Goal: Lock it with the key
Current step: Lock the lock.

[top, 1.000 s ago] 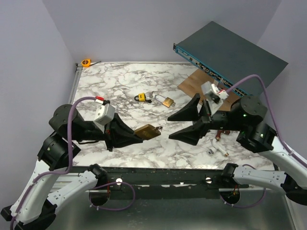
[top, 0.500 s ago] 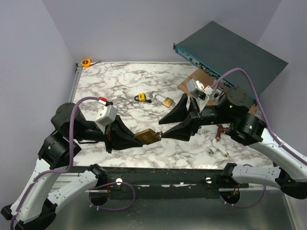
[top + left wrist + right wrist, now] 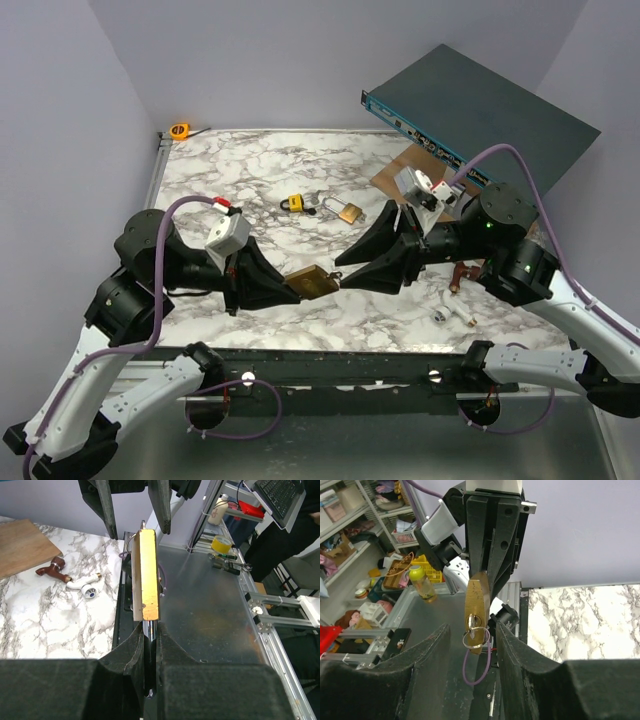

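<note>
My left gripper (image 3: 287,286) is shut on the steel shackle of a brass padlock (image 3: 310,280) and holds it in the air above the table's front part. In the left wrist view the padlock (image 3: 148,577) stands edge-on above my left gripper (image 3: 148,630). A key with a ring (image 3: 478,626) sits in the keyhole at the padlock's (image 3: 477,597) free end. My right gripper (image 3: 342,273) is open, and its fingers stand on either side of the key without touching it (image 3: 472,628). The right fingers (image 3: 160,505) also show in the left wrist view.
A yellow padlock (image 3: 293,203) and a small brass padlock (image 3: 350,212) lie mid-table. A wooden board (image 3: 415,178) and a dark network switch (image 3: 480,110) are at the back right. A red-brown tap part (image 3: 460,275), a white fitting (image 3: 452,315) and an orange tape measure (image 3: 179,130) lie around.
My right gripper has moved left to the padlock, so its open fingers now flank the key end. My left gripper has kept the padlock and shifted it slightly.
</note>
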Tool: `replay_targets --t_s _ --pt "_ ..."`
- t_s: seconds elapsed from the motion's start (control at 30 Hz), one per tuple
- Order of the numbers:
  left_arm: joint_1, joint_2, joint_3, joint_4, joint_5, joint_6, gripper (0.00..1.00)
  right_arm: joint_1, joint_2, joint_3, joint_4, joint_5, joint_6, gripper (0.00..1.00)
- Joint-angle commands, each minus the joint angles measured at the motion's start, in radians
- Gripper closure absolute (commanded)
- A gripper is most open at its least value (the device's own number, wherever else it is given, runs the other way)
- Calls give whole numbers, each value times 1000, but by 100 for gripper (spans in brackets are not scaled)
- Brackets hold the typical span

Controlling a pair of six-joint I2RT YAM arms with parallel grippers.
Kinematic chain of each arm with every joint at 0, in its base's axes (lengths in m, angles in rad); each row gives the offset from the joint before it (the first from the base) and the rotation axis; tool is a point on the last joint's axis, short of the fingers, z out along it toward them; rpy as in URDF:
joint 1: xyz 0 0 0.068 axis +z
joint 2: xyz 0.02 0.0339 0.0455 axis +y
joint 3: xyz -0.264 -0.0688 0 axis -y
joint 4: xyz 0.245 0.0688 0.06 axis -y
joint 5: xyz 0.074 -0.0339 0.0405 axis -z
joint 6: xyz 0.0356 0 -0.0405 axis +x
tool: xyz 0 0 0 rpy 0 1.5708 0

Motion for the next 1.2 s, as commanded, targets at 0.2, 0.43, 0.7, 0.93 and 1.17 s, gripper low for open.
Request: replay_targets --t_s 0.2,0.43,0.7,0.93,1.17 --pt "5 6 2 71 3 -4 100 5 8 -17 27 -27 23 61" --pt "5 9 3 65 -6 -2 100 5 16 -21 10 -22 19 65" --pt "4 9 6 62 -9 0 100 5 13 -22 -32 5 0 72" --pt "4 7 3 60 -10 -2 100 5 8 -19 -63 28 -16 86" --pt "6 6 0 58 -14 2 100 5 2 -29 -66 49 -25 99"
